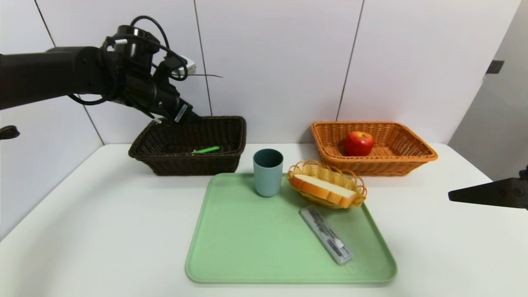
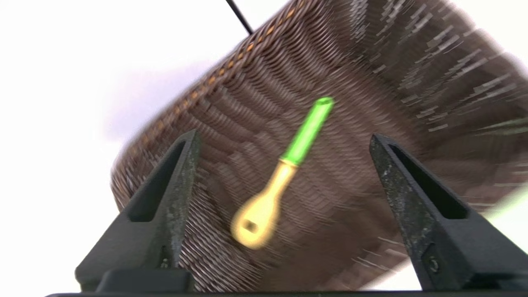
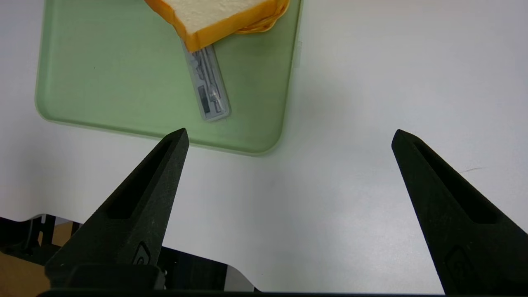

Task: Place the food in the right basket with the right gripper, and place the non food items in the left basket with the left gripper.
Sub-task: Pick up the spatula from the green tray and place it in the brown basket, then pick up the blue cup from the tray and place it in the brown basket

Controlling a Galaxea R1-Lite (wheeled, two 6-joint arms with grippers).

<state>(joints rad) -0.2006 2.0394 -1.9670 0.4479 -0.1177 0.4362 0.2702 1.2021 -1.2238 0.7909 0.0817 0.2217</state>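
Note:
My left gripper [image 1: 183, 114] hangs open over the back left of the dark brown left basket [image 1: 237, 123], holding nothing. A green-and-yellow tool [image 1: 206, 149] lies inside that basket; in the left wrist view the tool [image 2: 284, 173] sits below the left gripper [image 2: 282, 135], clear of both fingers. A red apple [image 1: 359, 143] rests in the orange right basket [image 1: 416, 144]. A bread slice [image 1: 324, 189], a blue-grey cup [image 1: 268, 172] and a clear cutlery case [image 1: 326, 235] stand on the green tray [image 1: 247, 247]. My right gripper [image 3: 289, 130] is open and empty over the table at the right edge.
The bread lies in a small yellow wicker dish [image 1: 359, 183] on the tray's back right. The white wall stands close behind both baskets. The tray's right front corner shows in the right wrist view, between the fingertips.

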